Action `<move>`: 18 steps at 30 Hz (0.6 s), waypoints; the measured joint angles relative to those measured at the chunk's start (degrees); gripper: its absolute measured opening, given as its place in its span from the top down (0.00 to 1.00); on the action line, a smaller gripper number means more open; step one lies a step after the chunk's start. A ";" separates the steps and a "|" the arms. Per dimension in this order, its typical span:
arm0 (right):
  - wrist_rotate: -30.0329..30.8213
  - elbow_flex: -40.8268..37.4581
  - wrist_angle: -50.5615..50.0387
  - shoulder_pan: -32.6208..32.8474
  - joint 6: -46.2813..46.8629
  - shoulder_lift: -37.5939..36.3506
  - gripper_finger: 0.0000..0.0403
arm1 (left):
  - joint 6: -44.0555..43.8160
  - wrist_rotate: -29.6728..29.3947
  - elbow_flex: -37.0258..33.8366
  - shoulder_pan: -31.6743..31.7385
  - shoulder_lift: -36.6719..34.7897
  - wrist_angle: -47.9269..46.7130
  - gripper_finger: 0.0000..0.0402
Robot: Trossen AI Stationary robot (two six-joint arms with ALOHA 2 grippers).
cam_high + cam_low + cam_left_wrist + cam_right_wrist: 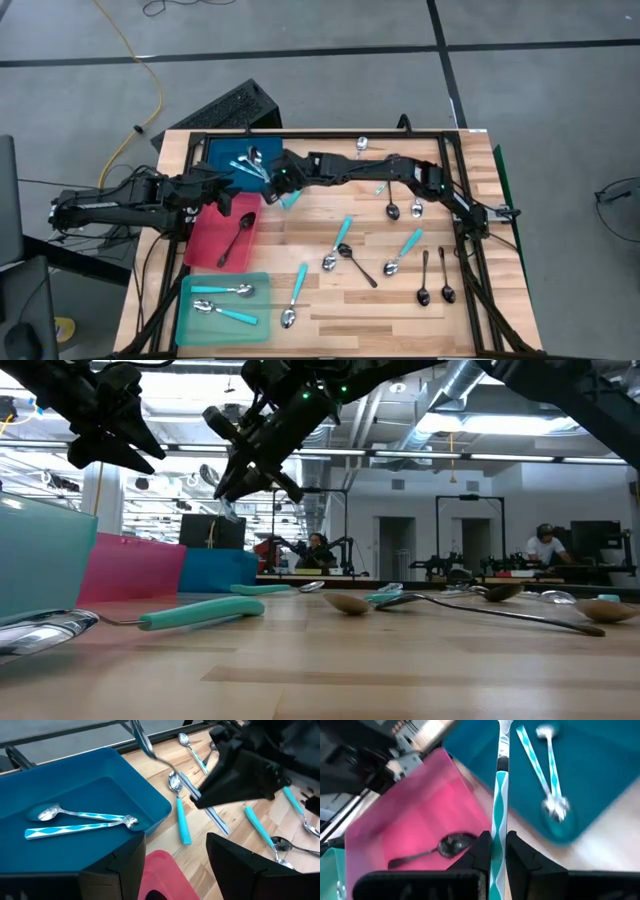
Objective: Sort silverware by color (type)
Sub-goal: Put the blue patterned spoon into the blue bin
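Clamped between the right gripper's (pixel 498 851) nearly shut fingers, a patterned spoon (pixel 499 795) hangs at the right side of the blue tray (pixel 222 152), sorting barely half done. Two patterned spoons lie in the blue tray, one black spoon (pixel 236 238) in the red, two turquoise-handled ones in the teal tray (pixel 190 322). About ten spoons remain loose on the table (pixel 330 310); the left gripper (pixel 175 857) waits beside the blue tray, fingers parted and empty.
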 joint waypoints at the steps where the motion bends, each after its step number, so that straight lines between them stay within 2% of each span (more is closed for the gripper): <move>1: 0.06 0.00 1.03 -0.19 -1.20 0.00 0.86 | 0.00 0.00 0.00 0.00 -0.01 0.00 0.52; 12: 4.43 0.02 6.90 -1.85 -16.21 -0.02 0.86 | 0.00 -0.07 0.00 0.00 -0.01 -0.46 0.52; 18: 4.43 0.02 5.75 -3.70 -18.67 -0.02 0.86 | 0.00 -0.11 0.00 0.00 -0.01 -0.92 0.52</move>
